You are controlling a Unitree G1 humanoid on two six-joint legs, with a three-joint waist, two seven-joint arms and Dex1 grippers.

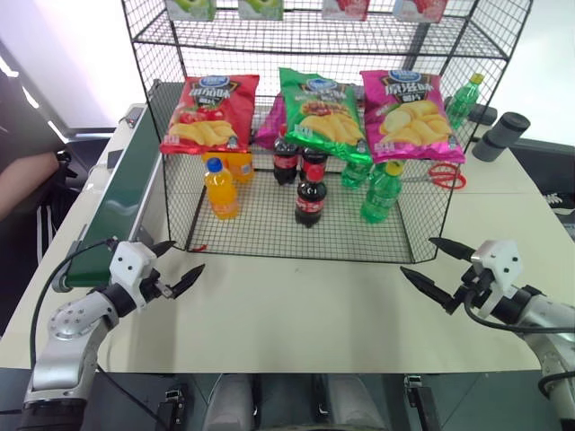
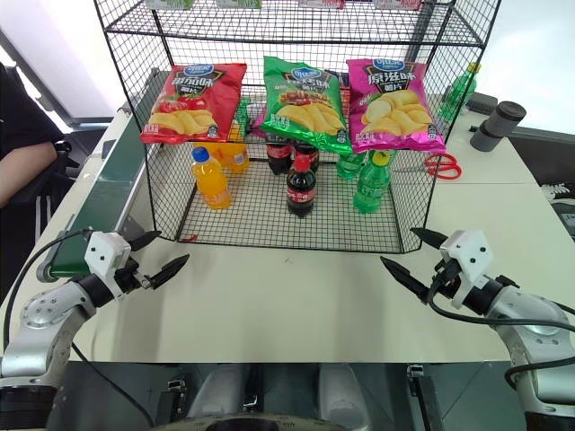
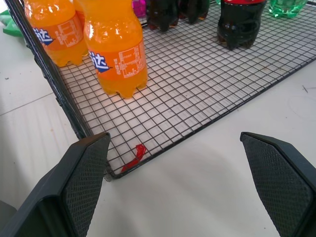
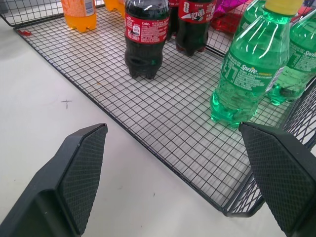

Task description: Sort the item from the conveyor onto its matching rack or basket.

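In the rack (image 1: 422,229): cola bottles (image 1: 310,199)

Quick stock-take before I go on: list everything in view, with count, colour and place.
Rack: one, black wire mesh, on the table.
Cola bottles: three, dark with red caps, middle of the rack floor.
Orange bottles: at least two, left of the rack floor.
Green bottles: two inside on the right; a third behind the rack.
Crisp bags: three, red, green, pink, hung across the rack.
Conveyor: one, dark green belt, left of the rack.
Scissors: one, red, right of the rack.
Person's arm: far left.
Left gripper: open, above the table.
Right gripper: open, above the table.
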